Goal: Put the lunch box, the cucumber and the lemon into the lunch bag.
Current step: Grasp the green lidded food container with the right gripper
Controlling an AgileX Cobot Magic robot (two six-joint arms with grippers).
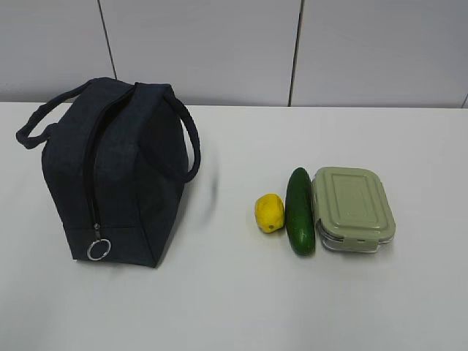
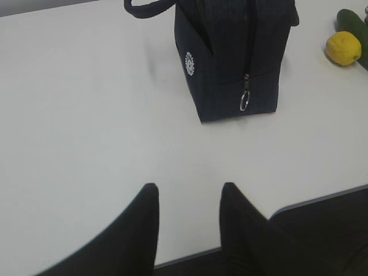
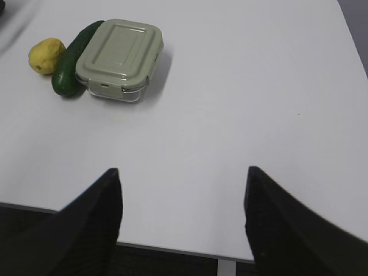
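The navy lunch bag [image 1: 110, 172] stands upright on the left of the white table [image 1: 234, 307], its zipper shut with the ring pull [image 1: 98, 249] low at the front. It also shows in the left wrist view [image 2: 236, 57]. To the right lie the lemon [image 1: 269, 213], the cucumber [image 1: 300, 210] and the lunch box [image 1: 352, 207] side by side, the cucumber touching the box. They show in the right wrist view: lemon [image 3: 45, 55], cucumber [image 3: 72, 60], lunch box [image 3: 119, 57]. My left gripper [image 2: 188, 192] and right gripper [image 3: 183, 178] are open and empty over the table's near edge, out of the exterior view.
A pale panelled wall [image 1: 292, 44] stands behind the table. The table's front edge [image 2: 316, 198] runs just by my left gripper and below my right gripper [image 3: 172, 247]. Bare tabletop lies between the bag and the food.
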